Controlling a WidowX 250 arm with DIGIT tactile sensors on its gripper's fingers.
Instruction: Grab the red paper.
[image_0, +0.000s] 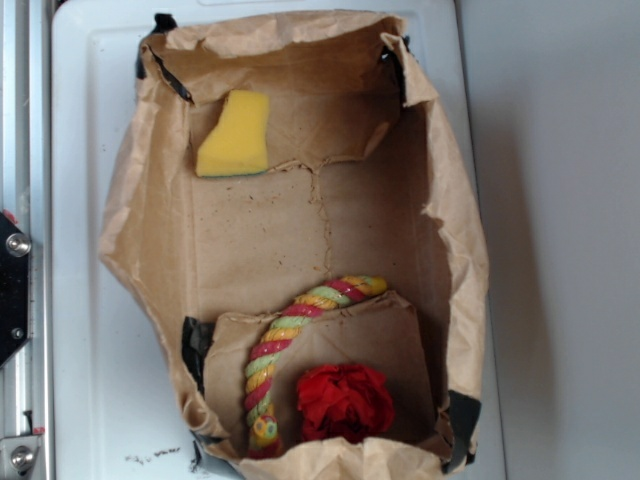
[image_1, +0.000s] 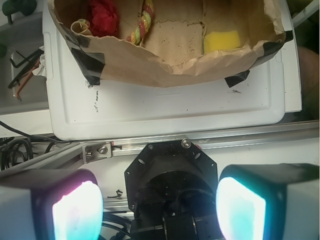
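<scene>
Three things sit in the brown paper bag (image_0: 150, 250), which is cut open into a tray on the white lid (image_0: 90, 120): the yellow sponge (image_0: 236, 136) at the far end, the striped rope (image_0: 285, 345) curving down the near half, and the red paper (image_0: 345, 402) just right of the rope's lower end. In the exterior view the wad is in the bottom corner region, close to the bag's near wall, on a folded flap of paper. The gap between wad and rope looks small; we can't tell if they touch.

Gripper (image_1: 159, 207) is wide open and empty: the wrist view shows both fingers (image_1: 75, 210) spread far apart with nothing between them. It's well away from the bag, back over the aluminium rail (image_1: 200, 142), outside the white lid. The arm doesn't show in the exterior view at all.

So we're at the approach, nothing done yet. Our take on doing it well:
- Travel high enough to clear the bag wall (image_1: 165, 70), which stands up and leans inward; then come down from above, not across.
- Centre over the wad, biased away from the rope so one finger doesn't catch it.
- Turn the jaws so the closing line runs along the rope, not across it, if the wrist allows.
- Keep the opening wide. The wad looks soft and ruffled, so go deep before closing; a shallow pinch probably grabs just one petal.
- Watch the flap underneath; pinching it would lift the bag too.
</scene>
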